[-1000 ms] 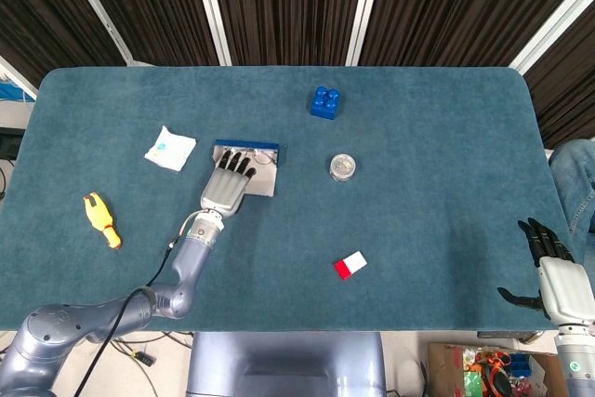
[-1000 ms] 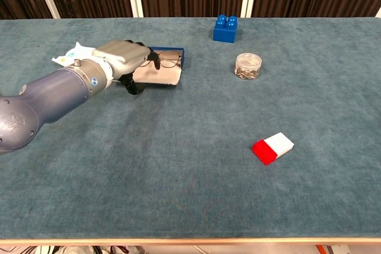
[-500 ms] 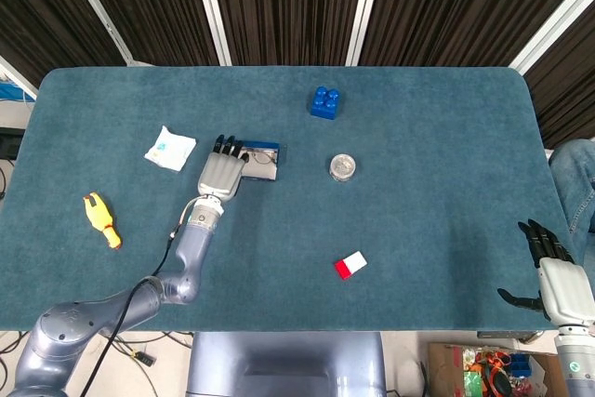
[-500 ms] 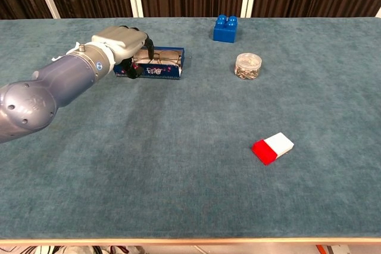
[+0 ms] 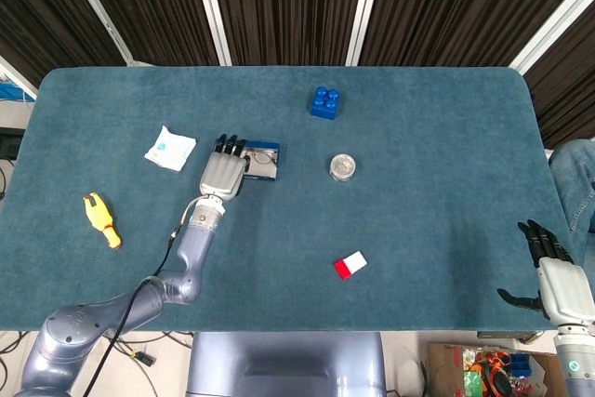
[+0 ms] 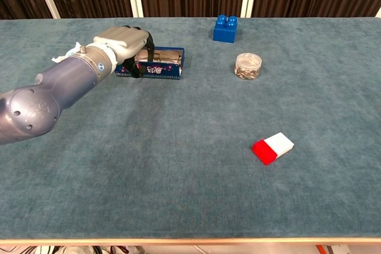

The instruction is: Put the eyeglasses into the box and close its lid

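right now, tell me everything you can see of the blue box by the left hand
The blue box is a low, flat rectangular case, dark blue with a small white pattern along its near side. It lies flat on the teal table, left of centre toward the far edge. Its inside looks grey-beige. The left hand rests over its left end. The lid is not shut.

I count one dark blue rectangular box point(image 6: 157, 63), one blue toy brick point(image 5: 323, 102), one clear round jar point(image 6: 248, 66), one red-and-white block point(image 6: 272, 148), one yellow rubber chicken point(image 5: 102, 220), one white crumpled packet point(image 5: 170, 148).
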